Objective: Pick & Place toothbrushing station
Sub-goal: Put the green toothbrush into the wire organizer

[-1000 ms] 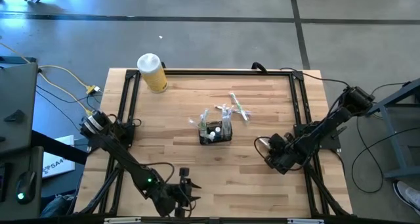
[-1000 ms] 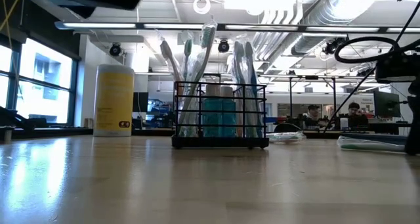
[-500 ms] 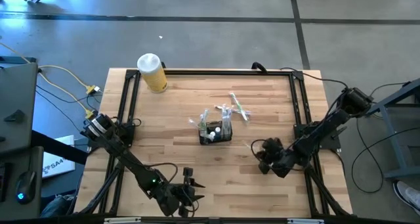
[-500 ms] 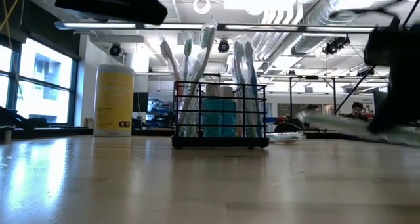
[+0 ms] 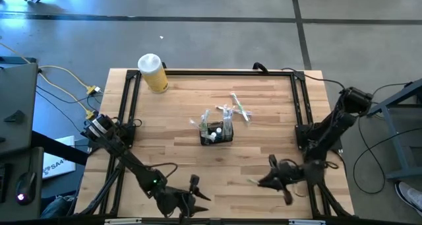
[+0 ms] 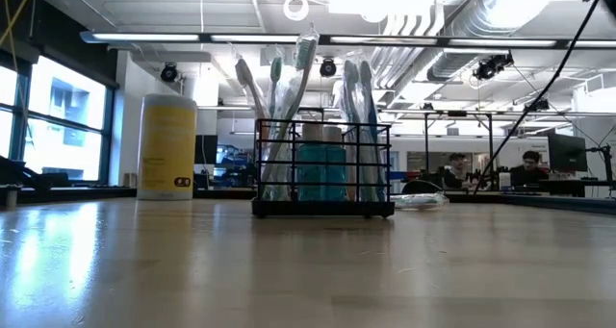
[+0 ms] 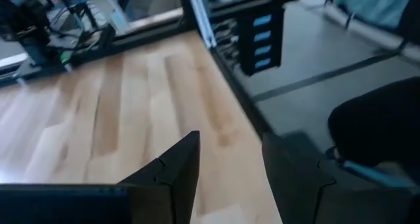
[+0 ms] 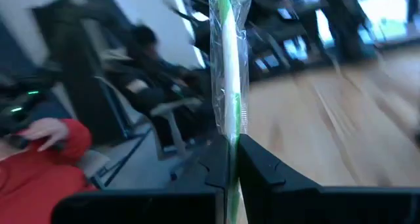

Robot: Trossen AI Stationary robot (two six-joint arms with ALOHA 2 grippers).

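Item one, the toothbrushing station (image 5: 217, 133): a small black wire-grid caddy standing upright on the wooden table (image 5: 264, 99), just below the centre of the high view and a little right of centre in the low view (image 6: 322, 169). Contents: several toothbrushes (image 6: 289, 107) standing on end with their heads rising above the rim, and a blue-green tube or bottle (image 6: 320, 169) between them. Item two, loose wrapped toothbrushes (image 5: 239, 108): lying flat on the wood just right of and above the caddy in the high view, near it but apart from it. Item three, yellow cylinder with a white lid (image 5: 152, 72): upright at the upper left of the table, well apart from the caddy; in the low view it stands left of the caddy (image 6: 167, 147). Item four, my right gripper (image 5: 273, 179): at the lower right of the high view, close to the table's near edge, well apart from the caddy; my fingers are clenched on a green toothbrush in a clear wrapper (image 8: 226, 66), which rises straight up out of the pinch in my right wrist view. Item five, my left gripper (image 5: 192, 197): at the bottom edge of the high view, left of centre, fingers (image 7: 177, 168) parted with bare wood showing between them, grasping nothing. Item six, beyond the table: a person in a red sleeve (image 8: 46, 158) at the lower left of my right wrist view, and seated people (image 6: 460, 169) far back at right in the low view.
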